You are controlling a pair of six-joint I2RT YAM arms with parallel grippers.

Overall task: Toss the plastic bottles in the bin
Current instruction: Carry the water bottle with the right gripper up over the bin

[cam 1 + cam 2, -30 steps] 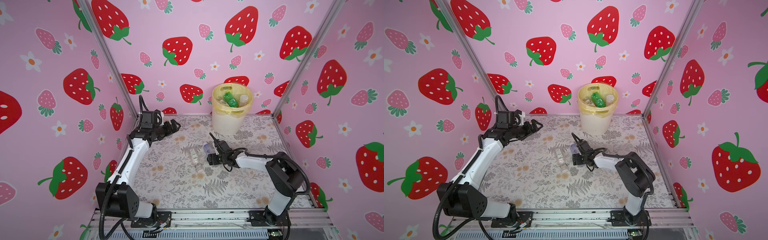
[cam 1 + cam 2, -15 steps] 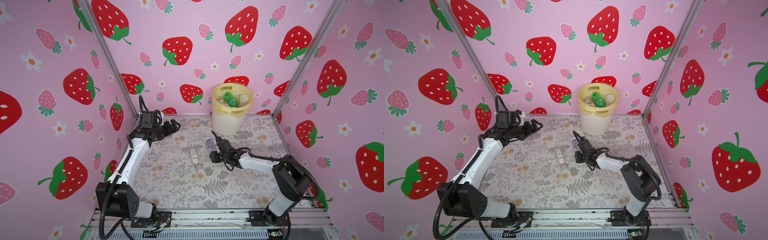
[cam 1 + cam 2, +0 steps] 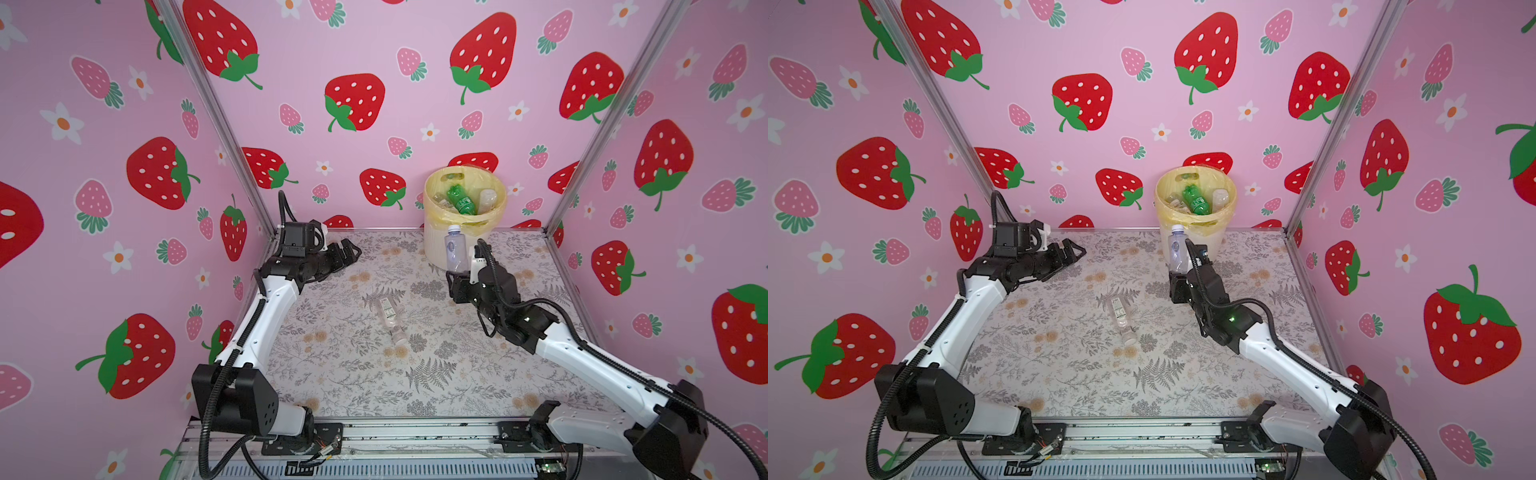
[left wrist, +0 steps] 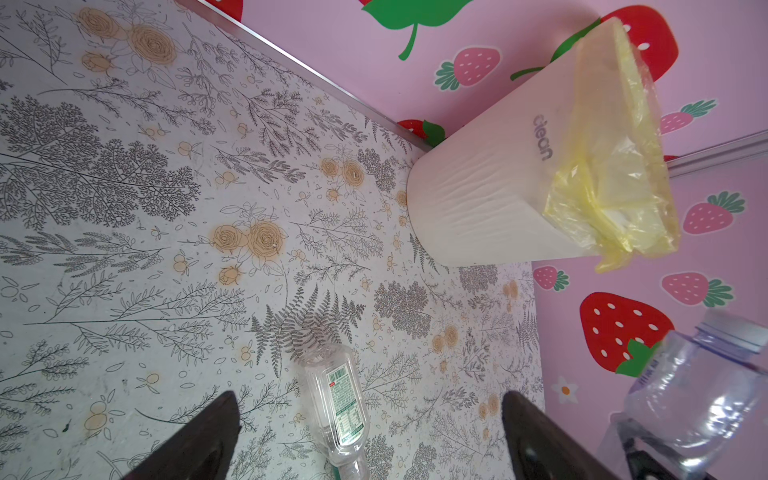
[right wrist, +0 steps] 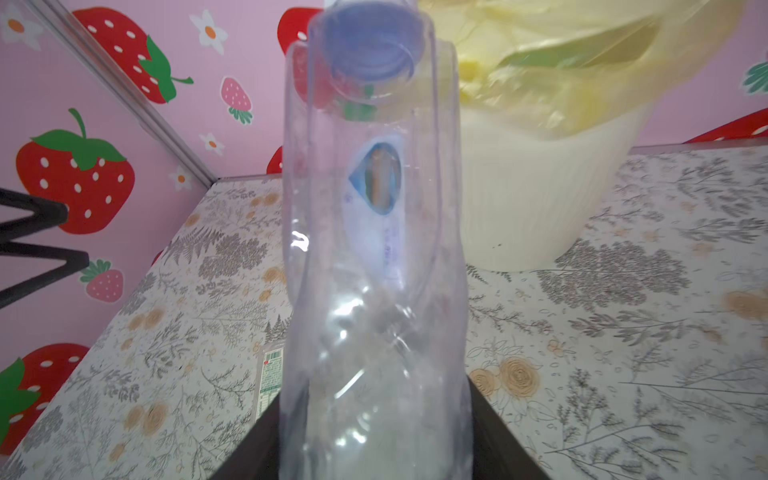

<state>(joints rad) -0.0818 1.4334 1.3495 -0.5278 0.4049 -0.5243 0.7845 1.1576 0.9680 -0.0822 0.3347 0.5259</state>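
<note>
My right gripper point(image 3: 457, 276) point(image 3: 1177, 277) is shut on the base of a clear plastic bottle point(image 3: 454, 249) point(image 5: 374, 249) with a blue cap. The bottle stands upright above the table, just in front of the bin point(image 3: 434, 247) point(image 3: 1216, 241), a cream ribbed basket with a yellow liner. Inside the bin lie a green bottle point(image 3: 459, 199) and clear ones. Another clear bottle point(image 3: 388, 311) point(image 4: 340, 395) with a green-and-white label lies on its side mid-table. My left gripper point(image 3: 349, 251) point(image 4: 370, 440) hovers open at the back left, empty.
The bin stands against the back wall, right of centre. Pink strawberry walls with metal corner posts point(image 3: 590, 137) close in the floral table point(image 3: 332, 374) on three sides. The arm bases sit along the front rail point(image 3: 395, 432).
My right gripper closed on the blue-capped bottle, lifted it off the table and carried it back toward the bin, now upright. The left arm and the lying bottle stayed put.
</note>
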